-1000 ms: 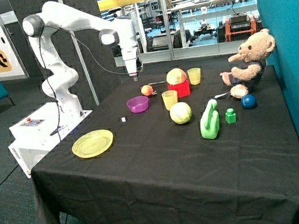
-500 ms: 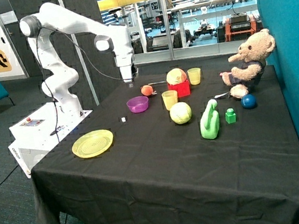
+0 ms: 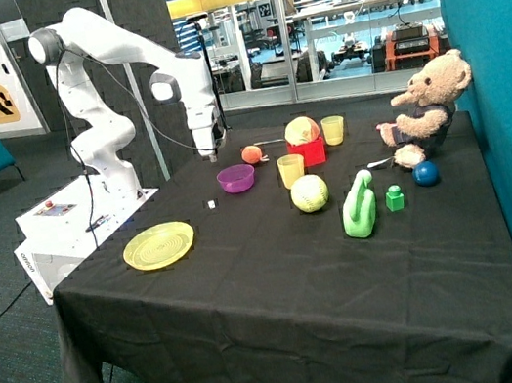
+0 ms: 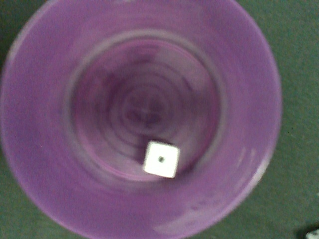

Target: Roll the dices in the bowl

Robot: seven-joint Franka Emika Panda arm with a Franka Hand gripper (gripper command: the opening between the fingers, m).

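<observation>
The purple bowl [image 3: 236, 178] stands on the black tablecloth and fills the wrist view [image 4: 45, 99]. One white die [image 4: 161, 159] lies inside it, one dot up. A second small white die [image 3: 208, 203] lies on the cloth beside the bowl, toward the yellow plate; a white corner [image 4: 312, 233] at the wrist view's edge may be it. My gripper [image 3: 213, 156] hangs above the cloth, just behind the bowl on the robot-base side, and holds nothing that I can see.
A yellow plate [image 3: 158, 245] lies near the table's front edge. An orange ball [image 3: 251, 155], a yellow cup [image 3: 291, 169], a yellow-green ball [image 3: 309, 193] and a red block [image 3: 307, 153] crowd the bowl's far side. A green watering can [image 3: 359, 206], green block [image 3: 394, 198] and teddy bear [image 3: 430, 106] stand further off.
The arm has swung toward the robot base and come lower. The gripper moved from above the purple bowl to behind the bowl's base-side edge. The objects have not moved.
</observation>
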